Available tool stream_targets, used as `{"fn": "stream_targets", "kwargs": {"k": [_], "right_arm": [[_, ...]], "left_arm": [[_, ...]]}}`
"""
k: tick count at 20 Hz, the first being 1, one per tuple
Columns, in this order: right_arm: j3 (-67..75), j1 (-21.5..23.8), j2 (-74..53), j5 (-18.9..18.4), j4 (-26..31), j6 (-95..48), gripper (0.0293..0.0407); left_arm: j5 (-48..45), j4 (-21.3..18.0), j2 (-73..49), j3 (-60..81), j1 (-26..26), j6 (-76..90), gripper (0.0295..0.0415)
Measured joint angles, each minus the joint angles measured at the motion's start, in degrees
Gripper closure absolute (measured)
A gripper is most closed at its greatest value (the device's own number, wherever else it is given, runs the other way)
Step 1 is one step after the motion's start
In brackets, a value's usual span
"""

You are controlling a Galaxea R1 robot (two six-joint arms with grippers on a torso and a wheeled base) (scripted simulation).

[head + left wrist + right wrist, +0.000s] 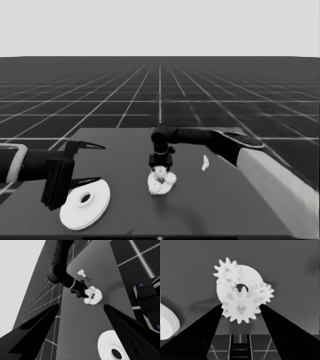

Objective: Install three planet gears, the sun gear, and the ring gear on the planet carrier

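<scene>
Here, the right gripper (161, 169) pinches a toothed gear (240, 305) directly over the smaller round part (162, 183) at mid-table.
The right wrist view shows 2 more gears (227, 272) seated on its rim; the head view shows the left gripper (91, 162) spread open above the larger round part (86, 204), and a thin white piece (204, 162).

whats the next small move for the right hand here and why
Probably ease the right hand straight down to seat the gear it grips on the smaller round part. Two gears already sit there, and the larger round part lies near the parked left hand.
</scene>
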Motion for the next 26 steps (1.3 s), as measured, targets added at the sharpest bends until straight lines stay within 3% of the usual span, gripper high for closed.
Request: {"fn": "stream_targets", "kwargs": {"k": [4, 26], "right_arm": [[-3.2, -3.4, 0.9, 1.3, -3.1, -2.0, 0.0391], [-3.6, -4.4, 0.9, 1.5, -3.4, 8.3, 0.0391]], "left_arm": [[0.0, 0.0, 0.0, 0.0, 0.0, 0.0, 0.0326], [0.0, 0.0, 0.0, 0.0, 0.0, 0.0, 0.0326]]}}
